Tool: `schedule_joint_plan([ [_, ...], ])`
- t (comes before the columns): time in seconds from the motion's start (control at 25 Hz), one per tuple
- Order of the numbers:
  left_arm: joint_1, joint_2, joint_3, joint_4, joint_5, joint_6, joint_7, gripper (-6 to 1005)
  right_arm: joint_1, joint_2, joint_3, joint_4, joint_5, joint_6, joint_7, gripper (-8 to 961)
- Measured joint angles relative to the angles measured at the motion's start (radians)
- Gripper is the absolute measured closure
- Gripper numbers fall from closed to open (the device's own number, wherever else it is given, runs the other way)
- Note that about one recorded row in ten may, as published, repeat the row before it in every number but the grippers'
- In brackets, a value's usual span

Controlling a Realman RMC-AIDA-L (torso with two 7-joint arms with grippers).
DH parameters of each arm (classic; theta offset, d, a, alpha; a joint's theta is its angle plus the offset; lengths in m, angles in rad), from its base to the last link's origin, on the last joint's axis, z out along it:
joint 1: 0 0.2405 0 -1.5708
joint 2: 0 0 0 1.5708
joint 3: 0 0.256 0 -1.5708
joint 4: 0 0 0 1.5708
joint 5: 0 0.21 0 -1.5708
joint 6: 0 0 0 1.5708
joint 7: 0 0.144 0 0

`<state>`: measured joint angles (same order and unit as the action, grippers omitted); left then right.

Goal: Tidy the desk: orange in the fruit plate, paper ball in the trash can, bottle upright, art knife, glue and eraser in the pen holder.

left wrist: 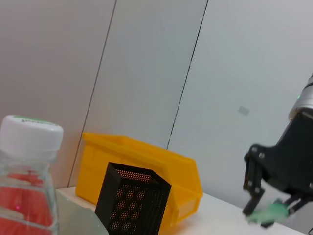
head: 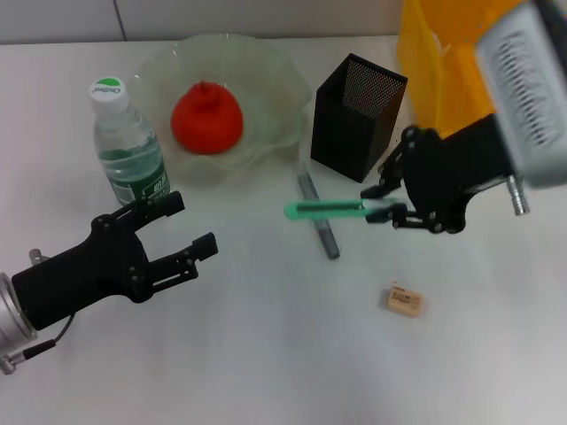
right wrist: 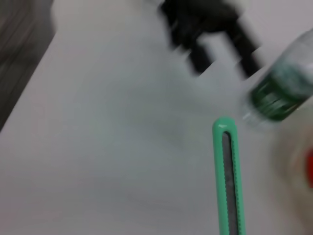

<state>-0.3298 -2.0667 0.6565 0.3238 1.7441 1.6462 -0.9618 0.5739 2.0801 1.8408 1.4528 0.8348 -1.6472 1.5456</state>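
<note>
My right gripper is shut on the end of the green art knife, holding it level well above the table, in front of the black mesh pen holder. The knife also shows in the right wrist view. A slim grey stick, possibly the glue, lies under it. The tan eraser lies nearer the front. The orange rests in the glass fruit plate. The bottle stands upright beside my open left gripper. No paper ball is in view.
A yellow bin stands at the back right, behind the pen holder. From the left wrist, the bottle cap, the yellow bin and the right gripper are seen against a pale wall.
</note>
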Motion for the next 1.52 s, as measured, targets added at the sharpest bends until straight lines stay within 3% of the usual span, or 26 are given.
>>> schedule_joint_plan([
  [0.24, -0.008, 0.000, 0.000, 0.001, -0.002, 0.012, 0.000, 161, -0.098, 0.000, 0.214, -0.070, 0.286, 0.013, -0.016, 784],
  [0.44, -0.014, 0.000, 0.000, 0.002, -0.002, 0.016, 0.002, 161, -0.129, 0.004, 0.278, -0.183, 0.393, 0.038, -0.021, 784],
  [0.84, -0.019, -0.002, 0.000, 0.002, -0.002, 0.031, 0.008, 162, -0.172, 0.007, 0.278, -0.439, 0.543, 0.143, -0.100, 784],
  [1.0, -0.023, -0.003, 0.000, 0.001, -0.002, 0.033, 0.010, 162, -0.168, 0.009, 0.275, -0.479, 0.567, 0.190, -0.155, 784],
  [1.2, -0.038, -0.003, 0.002, 0.001, -0.002, 0.020, 0.016, 161, -0.175, 0.008, 0.275, -0.453, 0.588, 0.200, -0.259, 781],
  [1.52, -0.046, 0.000, -0.001, 0.008, -0.002, 0.025, 0.041, 162, -0.248, 0.006, 0.246, -0.217, 0.514, 0.282, -0.327, 768],
])
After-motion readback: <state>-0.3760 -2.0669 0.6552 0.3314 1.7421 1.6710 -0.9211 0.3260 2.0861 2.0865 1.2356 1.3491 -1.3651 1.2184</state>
